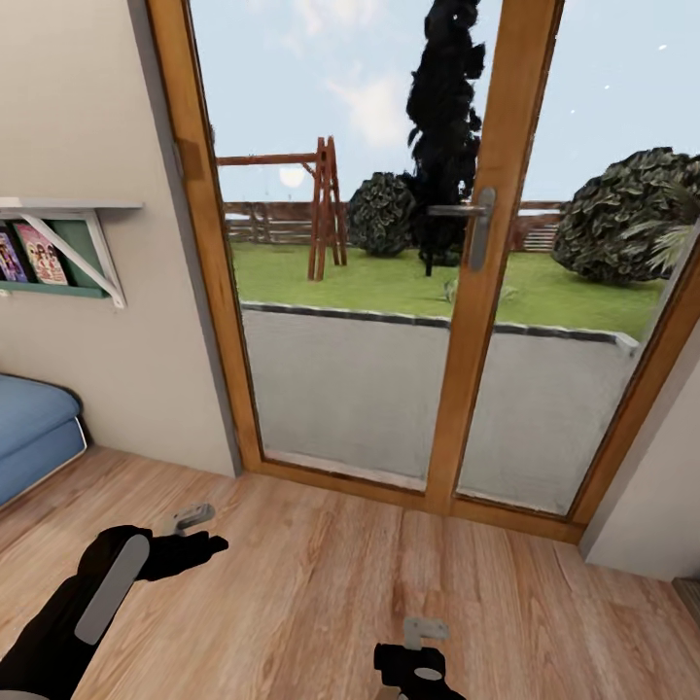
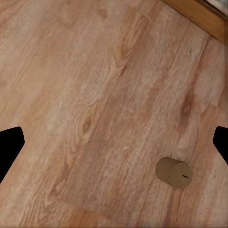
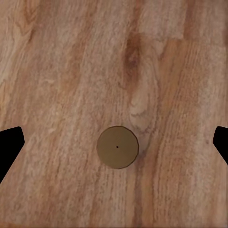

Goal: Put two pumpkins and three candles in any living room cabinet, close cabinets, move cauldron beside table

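Right tool: the right tool [image 1: 425, 634] hangs low over the wooden floor [image 1: 321, 583]; its two dark finger tips sit far apart at the sides of the right wrist view, so it looks wide open; it holds nothing
Candle under the right tool: a small round brown candle [image 3: 117, 147] stands on the floor right below the right tool, between the two finger tips; I see its flat top with a tiny dot in the middle; nothing touches it
Left tool: the left tool [image 1: 194, 516] also hangs over the floor; its finger tips are far apart too, so it looks wide open and empty
Candle near the left tool: the same candle [image 2: 174, 172] stands upright on the floor, off toward one finger of the left tool, not in the middle of it
Room: in front of both tools is a big glass door [image 1: 389, 292] with a wood frame; a blue seat [image 1: 34, 428] and a wall shelf [image 1: 58, 243] are off to the left arm's side
What could go wrong: the candle is tiny, so I think it could tip or slip out if the right tool comes down a bit off the middle
Writing: the books on the shelf have bright covers; the words are too small and blurry to read
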You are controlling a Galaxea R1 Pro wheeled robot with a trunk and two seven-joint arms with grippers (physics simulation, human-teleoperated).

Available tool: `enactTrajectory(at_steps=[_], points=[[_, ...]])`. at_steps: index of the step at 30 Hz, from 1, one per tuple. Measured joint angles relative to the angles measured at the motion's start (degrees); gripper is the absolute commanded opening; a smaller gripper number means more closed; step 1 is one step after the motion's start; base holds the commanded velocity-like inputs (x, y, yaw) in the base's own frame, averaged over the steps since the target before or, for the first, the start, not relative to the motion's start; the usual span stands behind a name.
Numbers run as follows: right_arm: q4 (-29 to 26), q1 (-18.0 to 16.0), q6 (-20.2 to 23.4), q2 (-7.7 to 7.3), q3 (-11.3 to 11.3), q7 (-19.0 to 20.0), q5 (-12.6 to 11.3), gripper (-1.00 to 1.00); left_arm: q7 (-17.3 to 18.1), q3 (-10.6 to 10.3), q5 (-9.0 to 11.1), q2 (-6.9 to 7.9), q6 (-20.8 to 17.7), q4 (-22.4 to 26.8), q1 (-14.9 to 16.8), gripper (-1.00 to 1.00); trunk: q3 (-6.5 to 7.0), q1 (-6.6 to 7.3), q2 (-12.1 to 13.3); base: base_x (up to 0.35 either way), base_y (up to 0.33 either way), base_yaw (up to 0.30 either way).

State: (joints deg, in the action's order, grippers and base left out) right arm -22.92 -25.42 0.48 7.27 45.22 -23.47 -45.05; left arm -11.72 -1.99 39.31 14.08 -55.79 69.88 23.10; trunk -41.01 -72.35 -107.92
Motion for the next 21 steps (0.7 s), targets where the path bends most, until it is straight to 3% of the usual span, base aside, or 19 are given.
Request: enactTrajectory(at_steps=[5, 16, 21], points=[[0.0, 0.0, 0.0, -0.02, 0.1, 0.1, 0.1, 1.00, 0.0, -0.6, 0.1, -0.08, 0.0, 2.2, 0.0, 1.00, 0.00, 0.00, 0.0, 0.004, -0.003, 0.000], [0.0, 0.0, -0.7, -0.06, 0.1, 0.2, 0.1, 1.00, 0.1, -0.4, 0.1, -0.01, 0.0, 4.4, 0.0, 1.00, -1.97, -2.41, -4.4, 0.000, 0.000, 0.000], [-0.1, 0.0, -0.8, 0.06, 0.1, 0.2, 0.3, 1.00, 0.5, -0.4, 0.3, 0.18, -0.6, 10.0, -1.4, 1.00, -2.87, -3.51, -6.4, 0.000, 0.000, 0.000]])
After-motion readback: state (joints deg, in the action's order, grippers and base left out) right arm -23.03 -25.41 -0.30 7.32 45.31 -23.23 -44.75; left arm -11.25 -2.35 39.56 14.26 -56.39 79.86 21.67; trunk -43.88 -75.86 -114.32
